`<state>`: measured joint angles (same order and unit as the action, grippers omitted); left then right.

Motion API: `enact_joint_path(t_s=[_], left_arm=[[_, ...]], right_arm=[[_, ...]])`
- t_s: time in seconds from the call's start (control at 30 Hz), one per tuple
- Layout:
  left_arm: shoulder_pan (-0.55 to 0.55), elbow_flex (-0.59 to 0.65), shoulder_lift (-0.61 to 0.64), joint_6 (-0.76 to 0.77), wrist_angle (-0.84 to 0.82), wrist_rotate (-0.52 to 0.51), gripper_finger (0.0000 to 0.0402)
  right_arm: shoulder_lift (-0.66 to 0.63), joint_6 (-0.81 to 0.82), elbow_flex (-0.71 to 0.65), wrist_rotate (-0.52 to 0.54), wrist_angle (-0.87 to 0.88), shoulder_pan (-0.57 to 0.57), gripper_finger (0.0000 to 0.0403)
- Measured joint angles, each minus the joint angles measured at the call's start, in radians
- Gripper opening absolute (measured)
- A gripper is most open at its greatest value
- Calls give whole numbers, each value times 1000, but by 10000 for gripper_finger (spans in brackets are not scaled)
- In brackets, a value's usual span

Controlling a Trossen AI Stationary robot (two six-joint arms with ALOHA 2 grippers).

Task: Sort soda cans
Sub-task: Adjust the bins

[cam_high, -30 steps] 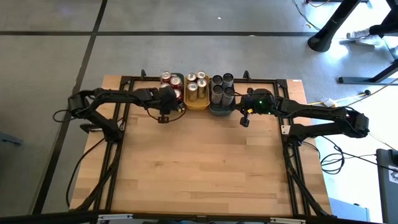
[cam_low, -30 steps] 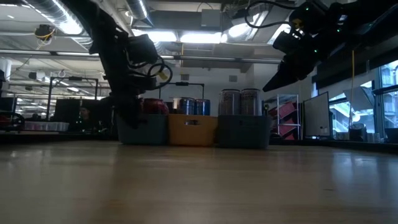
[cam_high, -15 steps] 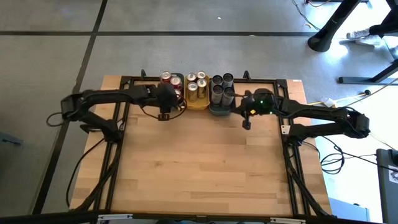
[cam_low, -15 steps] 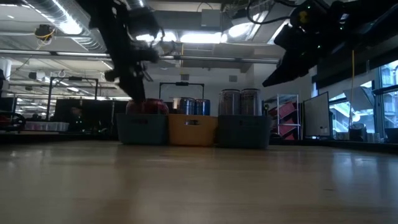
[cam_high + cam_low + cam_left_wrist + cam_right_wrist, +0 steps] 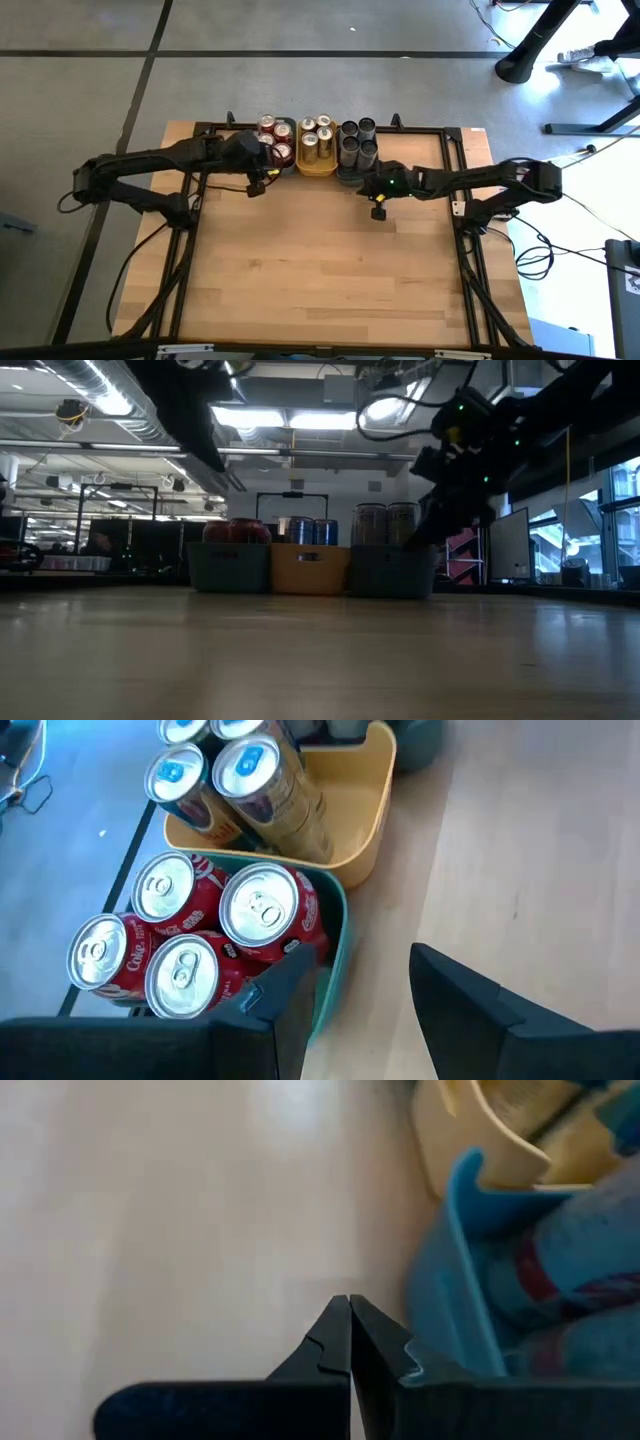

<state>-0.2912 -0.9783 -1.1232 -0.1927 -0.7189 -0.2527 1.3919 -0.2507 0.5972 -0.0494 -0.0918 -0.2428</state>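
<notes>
Although every can in view already stands in a tray, the sort looks finished or nearly so, and only the left arm seems to be clearing off. Going left to right along the far edge of the table (image 5: 320,280): the teal tray (image 5: 335,970) holds 4 red cans (image 5: 262,912), the yellow tray (image 5: 375,815) beside it holds 4 gold cans (image 5: 315,137), and the grey-blue tray (image 5: 352,178) holds 4 dark grey cans (image 5: 357,141). The left gripper (image 5: 256,186) hangs over bare wood just in front of the teal tray, its fingers (image 5: 480,1010) parted and holding nothing. The right gripper (image 5: 378,211) sits low in front of the grey-blue tray, its fingers (image 5: 340,1342) pressed tightly together and empty. No loose can shows on the table, so the next move calls, I judge, for little more than drawing both arms back without brushing the trays; if a can lies out of sight, it would need finding first. Compared with 1 second ago, the left gripper has come away from the red cans, where it reached down into the teal tray, and its fingers have spread wider. The right arm has swung leftward and dropped lower, from beside the grey-blue tray to in front of it. The cans themselves appear unmoved.
</notes>
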Motion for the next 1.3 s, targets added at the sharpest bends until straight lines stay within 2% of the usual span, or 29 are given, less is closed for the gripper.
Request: enact_joint_path(t_s=[0.17,0.53,0.87,1.03,1.17,1.3], left_arm=[[21,0,20,40,1,0,153],[31,0,20,58,5,1,153],[31,0,19,63,27,1,153],[30,0,19,76,32,2,153],[31,0,19,121,32,2,153],[37,0,19,130,30,2,153]], right_arm=[[59,-38,0,96,-58,-21,1],[74,-79,0,78,-99,-112,1],[142,-94,0,103,-228,-125,1],[151,-98,0,149,-242,-124,1],[113,-99,-2,158,-224,-117,1],[-12,-96,1,164,-111,-66,1]])
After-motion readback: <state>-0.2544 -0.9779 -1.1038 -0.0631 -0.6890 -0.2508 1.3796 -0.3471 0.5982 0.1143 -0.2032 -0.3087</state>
